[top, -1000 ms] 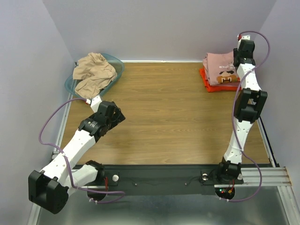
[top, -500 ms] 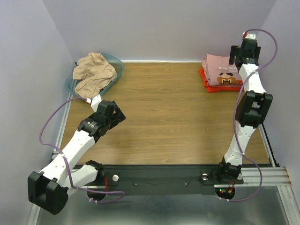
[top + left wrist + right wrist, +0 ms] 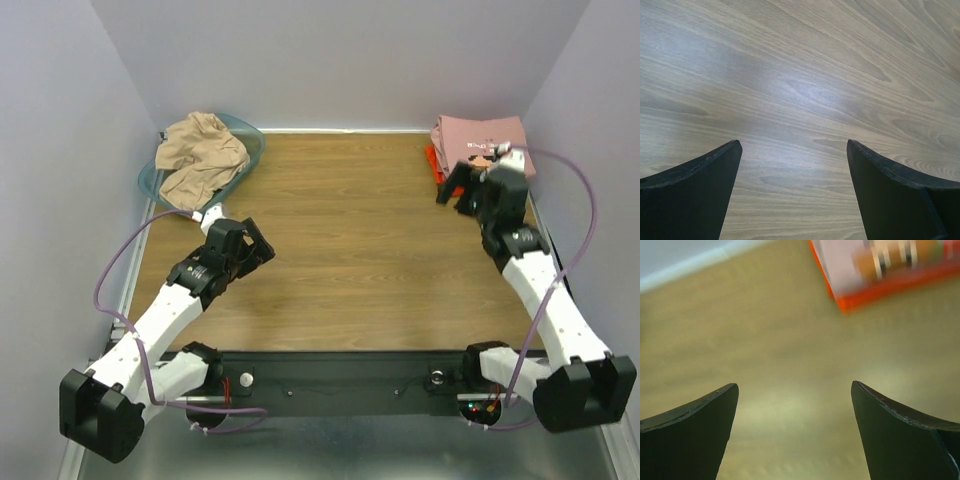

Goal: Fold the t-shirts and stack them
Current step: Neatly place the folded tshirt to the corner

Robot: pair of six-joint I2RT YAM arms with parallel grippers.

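The right gripper [image 3: 456, 190] gapes wide with nothing in it, hanging over bare table [image 3: 350, 230] just near of the folded stack at the far right. Its arm runs low from the near-right base, forearm angled far and slightly left. In that stack the dusty pink t-shirt [image 3: 480, 135] lies on the bright orange t-shirt [image 3: 890, 287].

The left gripper [image 3: 792, 145] is likewise spread and empty over wood at the left, its arm slanting far-right from the near-left corner. The tan-beige t-shirt [image 3: 200, 152] lies crumpled in the teal basket [image 3: 254, 142] at the far left.
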